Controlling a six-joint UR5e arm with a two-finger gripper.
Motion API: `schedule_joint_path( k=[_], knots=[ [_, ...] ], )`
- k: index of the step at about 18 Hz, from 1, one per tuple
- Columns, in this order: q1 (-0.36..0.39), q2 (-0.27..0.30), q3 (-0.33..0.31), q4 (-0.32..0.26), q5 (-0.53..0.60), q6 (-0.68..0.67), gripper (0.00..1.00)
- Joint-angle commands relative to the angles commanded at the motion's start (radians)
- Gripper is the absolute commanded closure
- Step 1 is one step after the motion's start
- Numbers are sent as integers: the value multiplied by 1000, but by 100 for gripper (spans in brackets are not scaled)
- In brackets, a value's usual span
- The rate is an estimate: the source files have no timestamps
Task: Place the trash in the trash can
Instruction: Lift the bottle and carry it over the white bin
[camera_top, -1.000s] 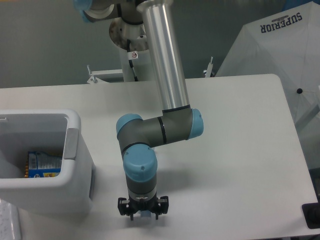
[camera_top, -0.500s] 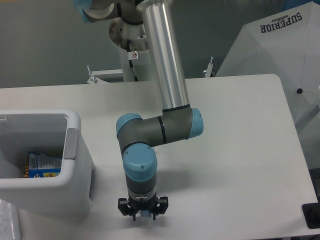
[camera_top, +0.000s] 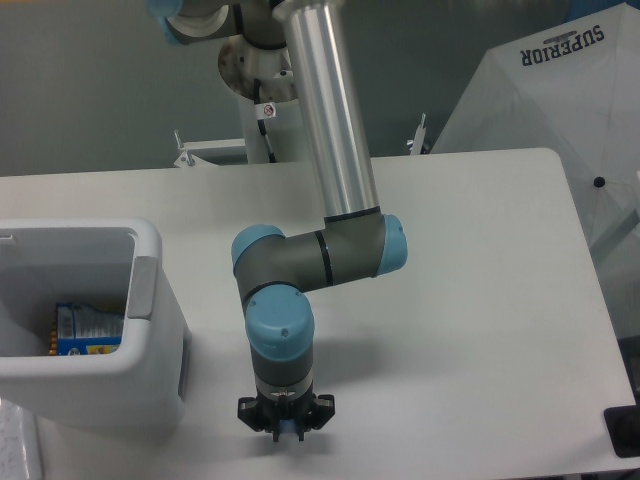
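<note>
The setting looks like a robotics lab or test cell. A silver and grey industrial arm with pale blue joint caps (camera_top: 330, 180) stands at a plain white worktop (camera_top: 480, 300) bare of household clutter. Behind it runs a flat grey wall (camera_top: 90, 80), and a white photographic umbrella printed "SUPERIOR" (camera_top: 560, 90) leans at the right, as in a filming setup.

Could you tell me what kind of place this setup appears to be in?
Probably a robotics lab or test cell, not a home. A robot arm is mounted at a plain white table, against a bare grey wall; a white photo-style umbrella stands at the right.
</note>
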Motion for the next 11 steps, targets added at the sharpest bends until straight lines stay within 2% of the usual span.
schedule_joint_path(
  k=[2,5,10,11],
  knots=[
    [15,52,24,3,-2,2,74],
    [78,144,113,9,-17,-17,75],
    [120,238,189,17,-49,-184,75],
    [118,261,190,38,-43,-225,75]
  ],
)
